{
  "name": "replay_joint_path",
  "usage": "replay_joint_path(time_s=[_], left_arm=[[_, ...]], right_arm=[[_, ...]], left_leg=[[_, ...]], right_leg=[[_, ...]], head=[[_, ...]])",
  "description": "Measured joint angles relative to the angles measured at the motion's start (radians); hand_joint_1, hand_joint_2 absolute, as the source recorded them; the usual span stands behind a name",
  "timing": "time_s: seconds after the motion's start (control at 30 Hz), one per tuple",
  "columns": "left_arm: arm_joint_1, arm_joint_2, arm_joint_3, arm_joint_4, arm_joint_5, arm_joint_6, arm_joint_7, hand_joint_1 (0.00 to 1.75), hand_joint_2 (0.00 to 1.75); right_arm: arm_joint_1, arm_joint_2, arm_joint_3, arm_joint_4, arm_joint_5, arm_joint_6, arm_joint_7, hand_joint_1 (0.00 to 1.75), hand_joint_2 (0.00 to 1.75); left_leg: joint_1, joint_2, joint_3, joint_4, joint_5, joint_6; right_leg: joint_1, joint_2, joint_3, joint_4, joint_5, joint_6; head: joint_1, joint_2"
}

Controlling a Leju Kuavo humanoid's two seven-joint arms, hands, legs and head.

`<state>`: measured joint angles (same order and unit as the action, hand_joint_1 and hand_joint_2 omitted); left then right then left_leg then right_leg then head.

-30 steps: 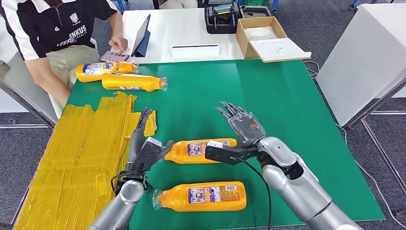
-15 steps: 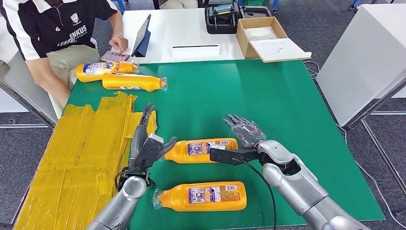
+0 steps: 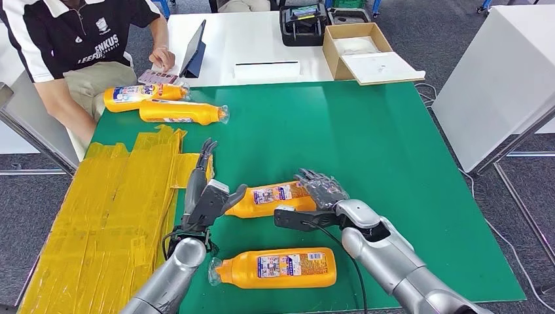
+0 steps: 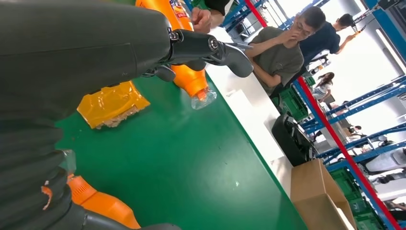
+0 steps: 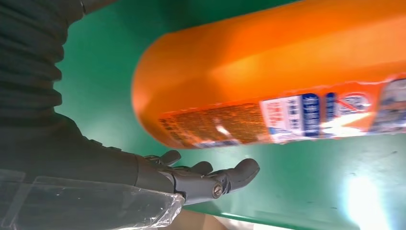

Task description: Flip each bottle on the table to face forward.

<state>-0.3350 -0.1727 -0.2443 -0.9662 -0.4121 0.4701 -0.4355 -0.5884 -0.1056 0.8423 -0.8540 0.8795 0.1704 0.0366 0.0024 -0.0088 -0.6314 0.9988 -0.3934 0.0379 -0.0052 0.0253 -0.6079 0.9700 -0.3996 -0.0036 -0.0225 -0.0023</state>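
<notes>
Tape comes first at the left: crinkled yellow strips (image 3: 111, 196) covering the green tabletop (image 3: 366, 137) beside the left hand (image 3: 204, 196). That hand stands on edge with straight, spread fingers and a thumb reaching toward the neck of the middle bottle (image 3: 271, 199); it grips nothing. The bottle lies on its side between the two hands, slightly tilted, smooth glossy orange plastic with a white-and-blue label facing up and a shoulder tapering toward the left hand. At its flat base end the right hand (image 3: 319, 190) is held open, fingers not wrapped around the bottle; in the right wrist view the thumb hangs loose below the base, so a firm grip cannot be confirmed. Nearer the robot lies a second orange bottle (image 3: 278, 267) with a clear-wrapped cap, apart from both hands.
</notes>
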Motion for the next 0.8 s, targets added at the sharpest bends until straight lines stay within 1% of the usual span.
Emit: replay_joint_path(time_s=[0.2,0.47,0.6,0.8], left_arm=[[-0.002,-0.008,-0.004,0.000,-0.014,-0.002,0.005,0.00,1.75],[-0.003,-0.008,-0.003,0.000,-0.017,0.000,0.002,0.00,1.75],[-0.003,-0.008,-0.003,0.000,-0.017,0.000,-0.007,0.00,1.75],[-0.005,-0.008,-0.003,0.000,-0.017,-0.001,-0.013,0.00,1.75]], right_arm=[[-0.039,0.046,0.016,0.069,0.060,-0.061,0.005,0.00,1.75],[-0.078,0.085,0.043,0.116,0.112,-0.103,0.025,0.00,1.75],[-0.088,0.102,0.055,0.143,0.122,-0.101,0.035,0.00,1.75],[-0.090,0.111,0.064,0.176,0.123,-0.099,0.037,0.00,1.75]], left_leg=[[0.000,0.000,0.000,0.000,0.000,0.000],[0.000,0.000,0.000,0.000,0.000,0.000],[0.000,0.000,0.000,0.000,0.000,0.000],[0.000,0.000,0.000,0.000,0.000,0.000]], right_leg=[[0.000,0.000,0.000,0.000,0.000,0.000],[0.000,0.000,0.000,0.000,0.000,0.000],[0.000,0.000,0.000,0.000,0.000,0.000],[0.000,0.000,0.000,0.000,0.000,0.000]], head=[[0.000,0.000],[0.000,0.000],[0.000,0.000],[0.000,0.000]])
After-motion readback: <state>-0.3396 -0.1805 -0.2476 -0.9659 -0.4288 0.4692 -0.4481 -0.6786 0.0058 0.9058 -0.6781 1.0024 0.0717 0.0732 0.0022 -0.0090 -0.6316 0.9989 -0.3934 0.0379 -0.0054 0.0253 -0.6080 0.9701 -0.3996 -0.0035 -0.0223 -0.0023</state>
